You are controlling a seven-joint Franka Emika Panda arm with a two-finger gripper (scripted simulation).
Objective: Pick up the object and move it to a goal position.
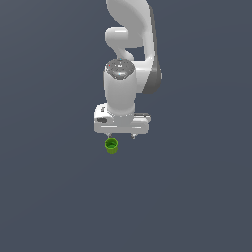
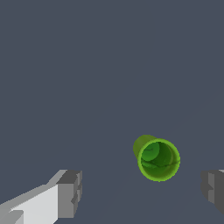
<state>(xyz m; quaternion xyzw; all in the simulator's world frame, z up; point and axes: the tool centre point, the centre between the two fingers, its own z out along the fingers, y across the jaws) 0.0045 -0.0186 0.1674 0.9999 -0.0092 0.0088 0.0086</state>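
1. No writing readable anywhere.
2. Cup (image 2: 158, 159): glossy green, tapered, hollow, round rim, standing on the flat grey floor (image 1: 49, 197).
3. Gripper (image 2: 142, 192) (white, blocky grey fingers (image 2: 70, 193)) hangs spread wide, cup just beyond the gap, untouched.

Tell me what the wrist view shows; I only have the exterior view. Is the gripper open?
Observer: Yes, the gripper is open wide and holds nothing.
Operator: Does either finger touch the green cup?
Observer: No. The green cup is clear of both fingers, and nearer one than the other.
Operator: Anything inside it?
Observer: Its round rim faces the wrist camera, and the inside looks empty.
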